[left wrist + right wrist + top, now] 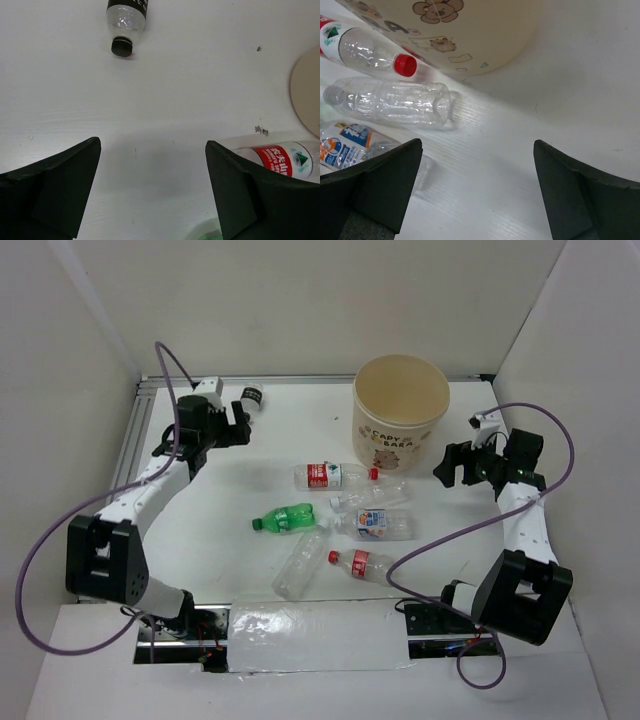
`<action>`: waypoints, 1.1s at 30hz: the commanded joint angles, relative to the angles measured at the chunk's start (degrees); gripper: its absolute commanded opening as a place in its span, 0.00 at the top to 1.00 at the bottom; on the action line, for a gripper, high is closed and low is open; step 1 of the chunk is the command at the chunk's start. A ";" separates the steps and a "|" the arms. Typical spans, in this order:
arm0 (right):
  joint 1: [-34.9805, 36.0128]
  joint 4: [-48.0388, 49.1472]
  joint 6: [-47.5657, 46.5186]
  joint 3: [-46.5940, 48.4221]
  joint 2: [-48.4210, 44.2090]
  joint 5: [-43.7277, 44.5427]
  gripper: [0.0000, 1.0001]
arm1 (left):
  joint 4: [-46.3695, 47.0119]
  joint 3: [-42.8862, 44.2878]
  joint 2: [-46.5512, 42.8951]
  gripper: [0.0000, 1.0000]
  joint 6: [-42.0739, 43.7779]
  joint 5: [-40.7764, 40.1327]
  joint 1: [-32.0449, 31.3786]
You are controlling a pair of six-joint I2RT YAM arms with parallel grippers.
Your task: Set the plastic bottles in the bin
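Top-down look at a white table [225, 545]. Round cream-beige paper bin with cartoon animal print [385, 445] upright at the far side, right of centre.

Just in front of it, a loose bunch of plastic bottles lying flat:
- clear bottle with red label and red cap [335, 476], nearest the bin
- plain clear bottle [372, 498]
- small green bottle [285, 518]
- blue-white labelled bottle [378, 525]
- crushed clear bottle [298, 568]
- second red-capped bottle [362, 564]

Off alone at far left, a black-capped bottle with dark label [251, 397], its body cut off by the top edge of the left wrist view.

Left gripper [240, 422] near that one, fingers spread wide, holding nothing. Right gripper [455, 465] to the right of the bin, same deal: wide apart, empty.

From the right wrist, only the bin's lower wall visible, and the blue-white labelled bottle half hidden behind one finger [370, 190]. From the left wrist, just a sliver of bin plus a blurry green smudge at the bottom edge, too little to make out.
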 commanded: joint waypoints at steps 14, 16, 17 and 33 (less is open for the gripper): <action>-0.28 -5.63 -5.73 4.23 6.29 -7.14 0.21 | 19.99 17.44 31.61 0.00 11.09 -11.05 -2.69; -0.28 -6.24 -5.73 4.23 6.29 -7.14 0.20 | 20.53 20.85 34.70 0.00 11.71 -13.53 -3.22; -0.28 -6.24 -5.73 4.84 6.81 -7.14 0.20 | 20.53 22.09 36.28 0.00 11.71 -14.15 -3.22; -0.28 -8.70 -4.42 11.53 12.79 -6.60 0.19 | 20.97 40.11 54.67 0.00 10.04 -14.69 0.21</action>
